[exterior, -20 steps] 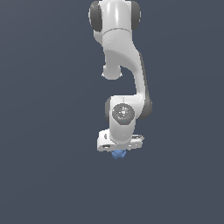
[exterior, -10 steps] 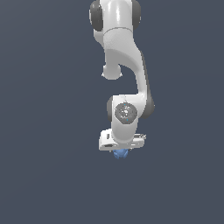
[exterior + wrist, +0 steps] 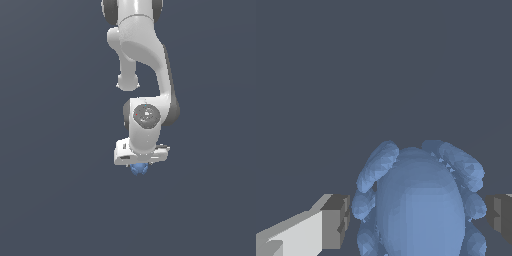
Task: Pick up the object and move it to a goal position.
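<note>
Exterior view far back, facing the lower part of the white arm [image 3: 142, 75] against plain dark grey, wrist view very close, looking past two grey fingers [image 3: 336, 220], both showing the blue lumpy object [image 3: 139, 169]

A flat, uniform dark grey-blue surface [image 3: 55, 200] fills both views, its edges not visible.

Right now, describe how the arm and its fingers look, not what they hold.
The arm is glossy white with rounded, tubular links and dark grey bands at the joints. A round grey disc with a tiny red mark sits on the wrist joint. The gripper has a flat white body; the fingers are white with blocky grey tips. No cables show.
</note>
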`<state>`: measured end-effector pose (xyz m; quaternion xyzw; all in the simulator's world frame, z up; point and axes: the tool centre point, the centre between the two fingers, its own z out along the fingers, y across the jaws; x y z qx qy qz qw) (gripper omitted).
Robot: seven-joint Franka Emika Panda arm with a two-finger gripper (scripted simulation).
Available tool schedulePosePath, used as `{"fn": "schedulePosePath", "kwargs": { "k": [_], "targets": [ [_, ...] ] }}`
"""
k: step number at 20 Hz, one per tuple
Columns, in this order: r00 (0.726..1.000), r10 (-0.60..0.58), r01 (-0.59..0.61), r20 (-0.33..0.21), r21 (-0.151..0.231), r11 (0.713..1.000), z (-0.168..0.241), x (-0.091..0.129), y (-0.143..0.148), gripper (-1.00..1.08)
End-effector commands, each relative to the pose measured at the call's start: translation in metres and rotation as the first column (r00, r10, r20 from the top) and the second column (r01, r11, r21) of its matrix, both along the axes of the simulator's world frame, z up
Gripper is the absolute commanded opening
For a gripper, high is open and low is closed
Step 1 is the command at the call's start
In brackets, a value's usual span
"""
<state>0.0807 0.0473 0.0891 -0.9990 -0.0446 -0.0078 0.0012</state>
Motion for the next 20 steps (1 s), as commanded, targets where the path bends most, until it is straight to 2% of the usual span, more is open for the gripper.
{"fn": "schedulePosePath", "kwargs": {
  "k": [1, 10, 20],
  "targets": [
    [1.0, 0.0, 0.0, 0.001, 0.0, 1.0, 0.016, -0.007, 0.002, -1.0],
    [1.0, -0.001, 0.001, -0.003, -0.001, 1.0, 0.094, -0.042, 0.014, -1.0],
    [1.0, -0.002, 0.002, -0.007, -0.003, 1.0, 0.2, -0.087, 0.029, -1.0]
  ]
}}
